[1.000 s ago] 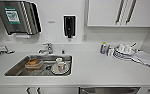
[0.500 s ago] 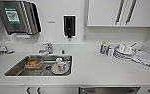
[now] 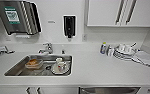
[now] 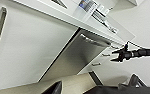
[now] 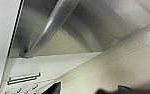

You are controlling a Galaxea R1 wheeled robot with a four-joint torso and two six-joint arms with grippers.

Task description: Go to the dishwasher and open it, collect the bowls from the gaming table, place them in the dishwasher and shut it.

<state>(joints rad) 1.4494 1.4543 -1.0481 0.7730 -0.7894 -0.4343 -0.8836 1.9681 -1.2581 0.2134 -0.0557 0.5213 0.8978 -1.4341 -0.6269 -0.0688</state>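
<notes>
Right, opening step in hand: the dishwasher [image 3: 109, 90] sits shut under the counter, right of the sink [image 3: 18, 71], its bar handle [image 5: 51, 27] looming close. Claw state — right one open and empty, left one cannot tell. Hooking that bar seems next.

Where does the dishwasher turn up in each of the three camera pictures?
Head view: the dishwasher is a steel strip under the counter, right of the sink.
Left wrist view: its steel front, among white cupboards.
Right wrist view: close up.
Shared landmark: the bar handle.

Office kitchenette, steel sink [image 3: 21, 68] with dishes, white counter [image 3: 96, 70], wall cupboards [image 3: 103, 12], built-in dishwasher [image 4: 78, 53]
</notes>
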